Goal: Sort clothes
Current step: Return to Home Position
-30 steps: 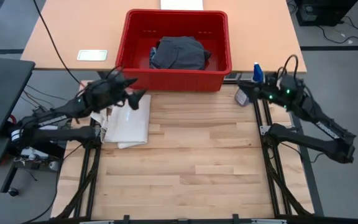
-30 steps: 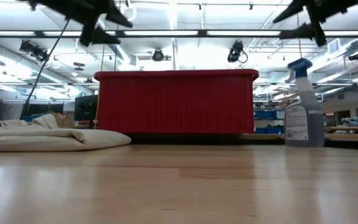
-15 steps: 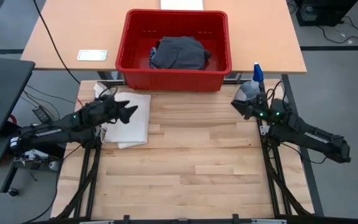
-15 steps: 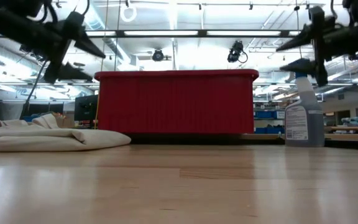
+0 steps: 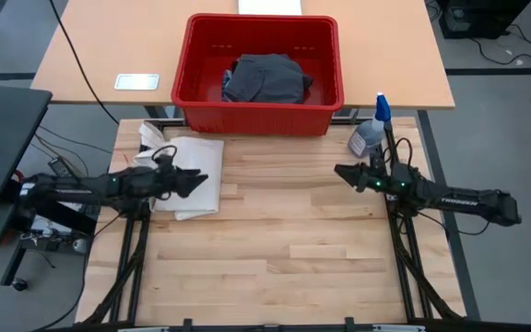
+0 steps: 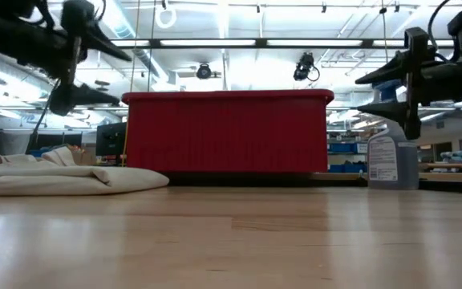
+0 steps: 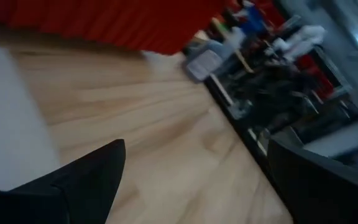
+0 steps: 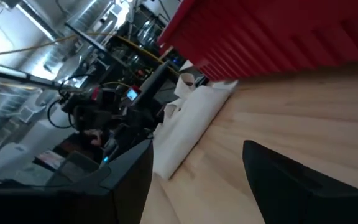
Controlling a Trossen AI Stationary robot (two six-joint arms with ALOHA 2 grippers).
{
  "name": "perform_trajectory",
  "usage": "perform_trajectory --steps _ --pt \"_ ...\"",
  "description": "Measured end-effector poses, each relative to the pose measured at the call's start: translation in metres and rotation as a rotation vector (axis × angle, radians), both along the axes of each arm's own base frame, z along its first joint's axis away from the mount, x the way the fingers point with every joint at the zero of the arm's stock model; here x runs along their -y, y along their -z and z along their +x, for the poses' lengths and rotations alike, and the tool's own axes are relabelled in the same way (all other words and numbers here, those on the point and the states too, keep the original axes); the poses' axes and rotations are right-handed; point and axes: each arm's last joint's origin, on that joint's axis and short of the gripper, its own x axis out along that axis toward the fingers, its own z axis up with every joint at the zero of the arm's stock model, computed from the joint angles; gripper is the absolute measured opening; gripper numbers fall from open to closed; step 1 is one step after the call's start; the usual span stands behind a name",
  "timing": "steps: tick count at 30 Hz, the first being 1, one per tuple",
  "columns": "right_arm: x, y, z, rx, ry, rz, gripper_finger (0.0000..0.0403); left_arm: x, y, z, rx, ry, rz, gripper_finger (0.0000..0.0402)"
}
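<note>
- The clothes [image 5: 265,79] lie as a dark grey heap inside the red bin [image 5: 206,97], toward its middle and right, with a sliver of blue at the heap's left edge.
- The bin stands on the tan table [image 5: 90,55] at the far side, its near wall at the edge of the wooden table [image 5: 284,249].
- The left hand [image 5: 199,181] hangs low over the near part of the white tote [image 5: 192,159], which lies folded at the wooden table's far left corner. Its fingers [image 7: 86,177] are spread wide with nothing between them.
- The right hand [image 5: 343,174] is at the wooden table's right edge, just in front of the bottle [image 5: 372,135], pointing inward toward the left hand. It is only partly open and holds nothing.
- In the low view both hands are above the table, the left hand [image 6: 123,78] over the tote [image 6: 62,178], the right hand [image 6: 359,95] beside the bottle [image 6: 391,152].
- Both arms stretch out low and nearly level along the table's sides.
</note>
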Motion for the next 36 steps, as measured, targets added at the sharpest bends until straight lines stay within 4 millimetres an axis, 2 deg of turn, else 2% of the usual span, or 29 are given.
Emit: perform_trajectory --steps 11,19,22,28,33,36 --pt "-0.013 -0.003 0.003 0.038 -0.083 0.01 0.0256 0.029 0.007 -0.006 -0.083 0.034 0.113 0.0396" --pt "-0.017 -0.002 0.004 0.037 -0.175 0.04 0.0256 0.03 0.031 -0.011 -0.174 -0.017 0.093 0.0396" --pt "-0.017 -0.003 0.004 0.042 -0.184 0.039 0.0256 0.034 0.046 -0.008 -0.175 0.091 0.087 0.0396" --pt "-0.017 -0.004 0.004 0.05 -0.18 0.037 0.0256 0.043 0.077 -0.005 -0.102 0.416 0.09 0.0396" --pt "-0.017 -0.003 0.004 0.049 -0.18 0.037 0.0256 0.045 0.079 -0.005 -0.128 0.659 0.177 0.0396" --pt "-0.017 -0.004 0.004 0.05 -0.18 0.037 0.0256 0.041 0.079 -0.003 -0.126 0.687 0.233 0.0396"
